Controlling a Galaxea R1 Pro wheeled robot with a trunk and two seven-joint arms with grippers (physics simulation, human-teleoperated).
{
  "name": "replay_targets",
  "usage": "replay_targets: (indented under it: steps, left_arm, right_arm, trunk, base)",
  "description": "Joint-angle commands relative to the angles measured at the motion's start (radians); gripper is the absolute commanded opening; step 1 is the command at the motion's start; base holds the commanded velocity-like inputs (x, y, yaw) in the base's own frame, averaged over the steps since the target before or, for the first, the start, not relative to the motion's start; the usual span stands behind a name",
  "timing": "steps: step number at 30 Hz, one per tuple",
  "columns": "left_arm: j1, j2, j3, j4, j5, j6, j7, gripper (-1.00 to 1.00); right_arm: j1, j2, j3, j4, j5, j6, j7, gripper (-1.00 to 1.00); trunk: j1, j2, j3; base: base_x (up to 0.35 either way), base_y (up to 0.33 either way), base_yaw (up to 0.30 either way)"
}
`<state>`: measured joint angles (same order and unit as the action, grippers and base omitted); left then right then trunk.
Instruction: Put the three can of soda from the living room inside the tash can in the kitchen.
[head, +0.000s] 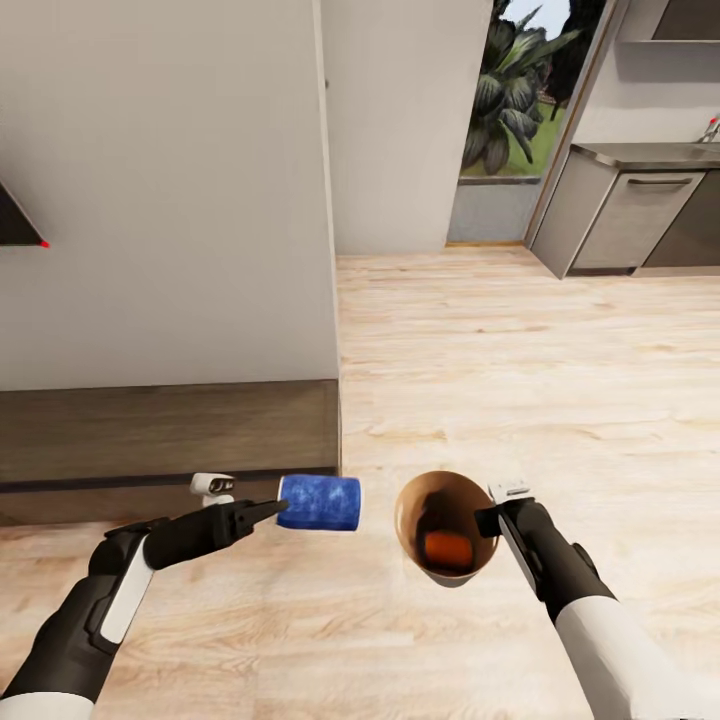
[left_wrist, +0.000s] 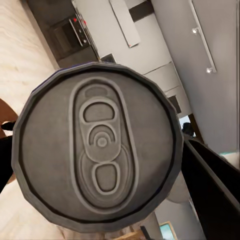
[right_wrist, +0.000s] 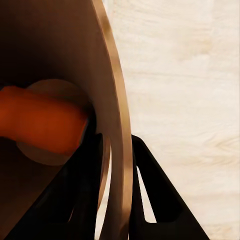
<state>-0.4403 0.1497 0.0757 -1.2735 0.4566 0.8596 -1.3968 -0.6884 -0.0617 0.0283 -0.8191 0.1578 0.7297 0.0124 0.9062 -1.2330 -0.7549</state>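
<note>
A dark blue can of soda (head: 320, 503) lies on its side in the air, and my left gripper (head: 270, 512) is shut on its end. Its silvery top (left_wrist: 100, 145) faces the left wrist camera, with a black finger (left_wrist: 210, 185) beside it. Just to the blue can's right, a brown tash can (head: 415, 510) is tilted toward me and held off the floor. My right gripper (head: 490, 520) is shut on its rim, one finger inside the wall (right_wrist: 112, 100) and one finger (right_wrist: 155, 195) outside. One orange can of soda (head: 447, 548) (right_wrist: 40, 125) rests in the bin's bottom.
A grey wall (head: 170, 200) with a low dark-wood cabinet (head: 160, 430) stands close on my left. Light wood floor (head: 520, 380) stretches ahead to grey kitchen cabinets (head: 630, 220) at the back right. A glass opening with plants (head: 510, 100) is ahead to the right.
</note>
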Motion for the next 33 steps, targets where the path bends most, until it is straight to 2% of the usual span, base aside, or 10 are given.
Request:
replay_targets:
  steps: [1,11,12,14,16,17,23,28,30,33]
  left_arm:
    - [0.000,-0.002,0.000,0.001,0.001,0.000,0.000,-1.00]
    - [0.000,-0.072,-0.002,0.015,-0.001,-0.004,0.010,-1.00]
    - [0.000,-0.084,-0.002,0.017,-0.003,-0.004,0.021,-1.00]
    - [0.000,-0.120,-0.028,0.071,-0.005,-0.006,0.075,-1.00]
    - [0.000,-0.135,-0.032,0.088,-0.006,-0.007,0.086,-1.00]
    - [0.000,-0.174,-0.036,0.116,-0.008,-0.009,0.099,-1.00]
    - [0.000,-0.197,-0.039,0.124,-0.009,-0.010,0.153,-1.00]
    - [0.000,-0.211,-0.039,0.124,-0.011,-0.012,0.161,-1.00]
    - [0.000,-0.214,-0.047,0.124,-0.033,-0.012,0.183,-1.00]
    - [0.000,-0.224,-0.062,0.125,-0.062,-0.013,0.263,-1.00]
  right_arm:
    - [0.000,0.000,-0.001,0.002,-0.006,-0.002,0.004,-1.00]
    - [0.000,0.006,0.000,0.010,-0.006,-0.007,0.004,-1.00]
    - [0.000,0.011,0.000,0.010,-0.006,-0.007,0.003,-1.00]
    - [0.000,0.018,0.001,0.011,-0.006,-0.007,0.002,-1.00]
    - [0.000,0.020,0.001,0.011,-0.006,-0.007,0.002,-1.00]
    - [0.000,0.036,0.001,0.011,-0.006,-0.008,0.001,-1.00]
    - [0.000,0.060,0.001,0.011,-0.005,-0.008,0.001,-1.00]
    - [0.000,0.075,0.001,0.011,-0.005,-0.008,0.001,-1.00]
    - [0.000,0.081,0.001,0.011,-0.004,-0.008,0.000,-1.00]
    - [0.000,0.093,0.001,0.012,-0.004,-0.009,0.000,-1.00]
  trunk:
    - [0.000,0.000,0.000]
    - [0.000,0.000,0.000]
    - [0.000,0.000,0.000]
    - [0.000,0.000,0.000]
    - [0.000,0.000,0.000]
    - [0.000,0.000,0.000]
    - [0.000,0.000,0.000]
    - [0.000,0.000,0.000]
    - [0.000,0.000,0.000]
    - [0.000,0.000,0.000]
  base:
    - [0.000,0.000,0.000]
    - [0.000,0.000,0.000]
    - [0.000,0.000,0.000]
    - [0.000,0.000,0.000]
    - [0.000,0.000,0.000]
    - [0.000,0.000,0.000]
    - [0.000,0.000,0.000]
    - [0.000,0.000,0.000]
    - [0.000,0.000,0.000]
    - [0.000,0.000,0.000]
